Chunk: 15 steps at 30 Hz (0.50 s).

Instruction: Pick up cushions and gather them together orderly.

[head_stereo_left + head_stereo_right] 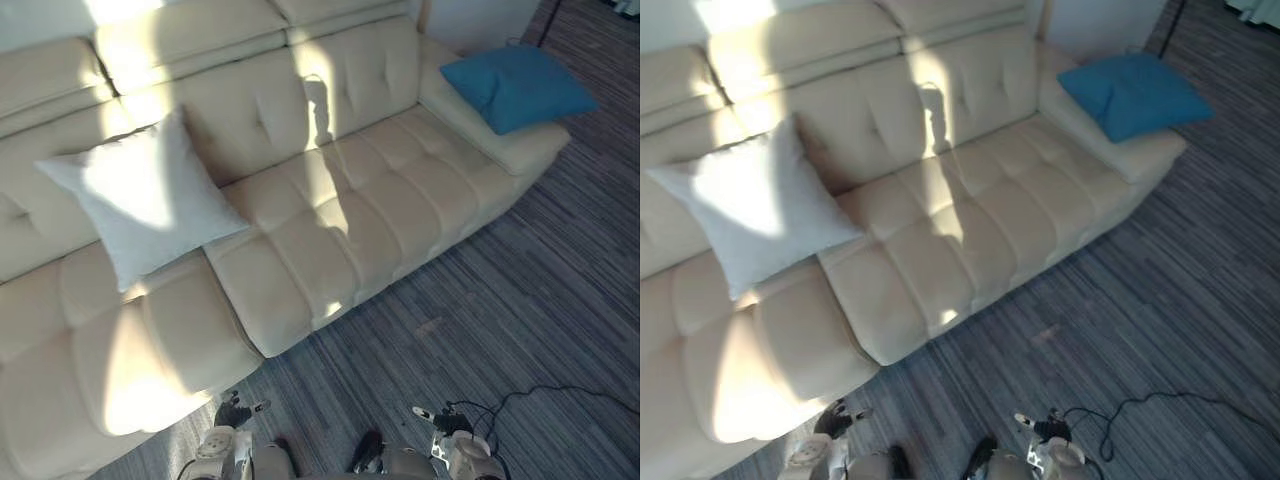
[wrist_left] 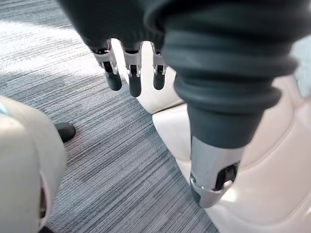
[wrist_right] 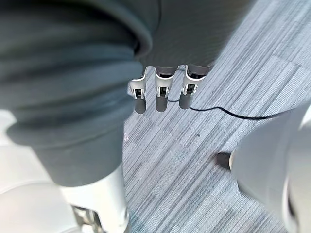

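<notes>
Sofa [image 1: 340, 230]: cream, long.
White cushion [image 1: 140, 195]: leaning on the backrest, left end.
Blue cushion [image 1: 518, 85]: flat on the right armrest, well apart from the white one.
Left hand [image 2: 134, 80]: fingers straight, empty, hanging low.
Right hand [image 3: 161, 94]: same; gathering likely not begun.

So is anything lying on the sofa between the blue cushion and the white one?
Nothing visible does. The sofa seat is bare between the blue cushion at the robot's right end and the white cushion towards its left.
</notes>
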Available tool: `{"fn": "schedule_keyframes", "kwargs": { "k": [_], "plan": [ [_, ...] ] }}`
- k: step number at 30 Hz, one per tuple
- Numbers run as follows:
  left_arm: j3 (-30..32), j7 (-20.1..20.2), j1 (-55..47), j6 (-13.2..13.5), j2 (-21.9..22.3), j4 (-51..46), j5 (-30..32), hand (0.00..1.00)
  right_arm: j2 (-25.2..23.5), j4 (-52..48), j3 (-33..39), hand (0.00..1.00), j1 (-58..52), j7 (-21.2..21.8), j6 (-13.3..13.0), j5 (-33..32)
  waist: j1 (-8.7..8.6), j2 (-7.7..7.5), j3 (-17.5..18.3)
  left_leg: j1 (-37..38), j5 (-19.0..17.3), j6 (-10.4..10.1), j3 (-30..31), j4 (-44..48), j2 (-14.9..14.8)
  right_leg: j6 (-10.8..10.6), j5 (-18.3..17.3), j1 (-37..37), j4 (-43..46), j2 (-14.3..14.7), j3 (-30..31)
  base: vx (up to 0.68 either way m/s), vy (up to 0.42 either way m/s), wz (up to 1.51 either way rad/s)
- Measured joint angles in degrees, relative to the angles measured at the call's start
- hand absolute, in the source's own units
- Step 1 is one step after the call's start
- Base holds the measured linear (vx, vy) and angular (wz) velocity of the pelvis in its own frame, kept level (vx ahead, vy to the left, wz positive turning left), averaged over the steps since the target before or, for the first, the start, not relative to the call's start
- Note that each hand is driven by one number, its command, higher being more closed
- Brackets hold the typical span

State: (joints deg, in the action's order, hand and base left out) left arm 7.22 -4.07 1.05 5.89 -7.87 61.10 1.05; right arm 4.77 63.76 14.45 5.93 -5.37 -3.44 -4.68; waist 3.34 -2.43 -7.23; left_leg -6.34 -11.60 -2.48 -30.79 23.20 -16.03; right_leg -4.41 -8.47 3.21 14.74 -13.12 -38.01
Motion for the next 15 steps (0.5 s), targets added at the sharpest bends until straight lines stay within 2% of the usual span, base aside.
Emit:
{"fn": "schedule_keyframes", "kwargs": {
  "k": [1,2,3,4,5,6,7,8,9,10,11,12,13,14,15],
  "plan": [
    [-0.5,-0.3,0.4,-0.1,0.2,0.5,0.0,0.00,0.6,0.1,0.1,0.00,-0.4,-0.2,0.0,-0.1,-0.24,1.55,-1.0,0.7,0.0,0.0,0.0,4.1,-3.7,0.7,0.1,-2.4,-2.3,3.3,1.0,0.01,-0.211,-0.54],
    [-0.6,-0.3,0.4,0.0,0.3,0.4,0.0,0.00,0.8,0.2,0.0,0.00,-0.8,-0.2,0.0,-0.1,-0.18,1.89,-1.0,0.7,0.1,0.2,0.1,6.0,-4.9,1.2,-0.3,-2.8,-2.5,4.2,1.4,-0.04,-0.346,-0.88],
    [-1.4,-0.3,-0.6,0.0,0.8,0.3,0.0,0.00,1.4,0.7,-1.2,0.00,-2.3,-0.2,0.0,-0.1,-0.11,2.70,-1.2,-1.3,2.4,3.9,4.8,15.1,-8.2,2.9,-2.3,-4.1,-2.3,6.8,4.2,-0.03,-0.278,-0.76],
    [-1.8,0.0,-1.0,0.1,0.9,0.1,-0.6,0.00,1.6,0.9,-1.7,0.00,-2.7,-0.3,0.1,-0.1,-0.01,2.37,-1.4,-4.3,4.5,7.4,10.7,20.5,-8.1,3.7,-3.2,-4.9,-2.3,7.6,6.3,-0.03,-0.278,-0.79],
    [-1.8,0.0,-1.1,0.2,1.0,-0.2,-0.6,0.00,1.8,0.9,-1.7,0.00,-3.1,-0.3,0.1,-0.1,0.12,2.23,-1.5,-5.4,5.2,8.2,13.3,22.4,-7.6,4.0,-3.4,-5.3,-2.4,7.9,7.1,0.10,-0.136,-0.87],
    [-2.9,0.0,-1.2,0.5,0.9,-1.2,-0.6,0.00,2.3,1.4,-1.7,0.00,-3.4,-0.5,0.3,-0.1,0.44,2.26,-1.7,-8.5,-0.3,1.8,22.8,26.1,-1.6,5.8,-4.7,-5.3,-2.1,8.4,10.4,0.16,-0.100,-1.19],
    [-3.2,-0.1,-1.4,0.4,1.2,-2.2,-0.6,0.00,2.8,1.6,-1.5,0.00,-3.3,-1.0,0.5,-0.1,0.55,2.16,-2.0,-10.2,-3.5,-0.4,27.0,25.8,4.0,6.2,-4.7,-5.4,-2.8,8.8,13.1,0.19,-0.112,-1.25],
    [-3.4,-0.2,-1.5,0.5,1.3,-2.6,-0.6,0.00,2.9,1.8,-1.4,0.00,-3.2,-1.1,0.5,-0.1,0.69,2.23,-2.1,-11.0,-4.3,-0.6,28.0,25.4,5.8,6.5,-4.6,-5.6,-3.3,9.1,14.1,0.18,-0.050,-1.44],
    [-4.0,-0.2,-1.4,0.7,1.6,-3.9,-0.7,0.00,3.0,2.6,-1.2,0.00,-3.1,-1.5,0.7,-0.1,1.63,2.71,-2.9,-13.0,-5.2,-0.4,29.9,20.7,10.6,6.9,-4.0,-7.0,-5.3,10.4,17.1,0.16,-0.025,-1.12],
    [-4.0,-0.2,-1.4,0.7,1.7,-4.2,-0.7,0.00,3.0,2.6,-1.1,0.00,-3.1,-1.6,0.7,-0.1,1.78,2.85,-3.1,-13.6,-5.1,-0.5,30.2,18.1,11.9,6.9,-4.0,-7.4,-5.9,10.8,18.1,0.21,0.002,-1.44],
    [-4.4,-0.1,-1.3,0.7,2.1,-4.5,-0.7,0.00,3.0,2.5,-1.0,0.00,-3.1,-1.9,0.7,-0.1,2.11,3.33,-3.1,-14.6,-3.3,-1.6,32.5,7.9,15.3,6.8,-4.0,-8.0,-7.4,12.0,21.1,0.16,0.032,-1.09],
    [-4.3,0.1,-1.2,0.7,2.3,-4.5,-0.7,0.00,2.7,2.4,-1.0,0.00,-3.1,-2.0,0.7,-0.1,2.60,3.59,-3.2,-14.5,-0.5,-2.0,34.5,1.4,16.7,6.7,-4.0,-8.3,-8.4,12.7,23.0,0.24,0.076,-1.41],
    [-4.1,0.4,-1.2,0.7,2.2,-4.7,-1.0,0.00,2.1,2.4,-1.1,0.00,-3.1,-2.2,0.7,-0.2,3.50,3.61,-2.9,-14.0,5.3,-1.3,36.4,-1.1,17.6,6.3,-4.1,-8.6,-9.2,13.1,25.9,0.34,0.086,-1.29],
    [-3.9,0.6,-1.4,0.6,1.7,-4.7,-1.1,0.00,0.4,2.2,-1.1,0.00,-3.1,-2.2,0.7,-0.2,4.09,2.00,-2.4,-13.3,5.6,0.6,36.1,-1.7,18.7,5.4,-4.4,-8.8,-10.0,12.4,28.9,0.40,0.071,-0.98],
    [-3.9,0.6,-1.3,0.6,1.6,-4.8,-1.1,0.00,0.1,2.1,-1.0,0.00,-3.1,-2.2,0.6,-0.3,3.89,1.60,-2.3,-13.6,4.7,0.8,35.9,-1.3,18.9,5.1,-4.6,-8.7,-10.1,12.2,29.3,0.46,0.044,-0.67]
  ]
}}
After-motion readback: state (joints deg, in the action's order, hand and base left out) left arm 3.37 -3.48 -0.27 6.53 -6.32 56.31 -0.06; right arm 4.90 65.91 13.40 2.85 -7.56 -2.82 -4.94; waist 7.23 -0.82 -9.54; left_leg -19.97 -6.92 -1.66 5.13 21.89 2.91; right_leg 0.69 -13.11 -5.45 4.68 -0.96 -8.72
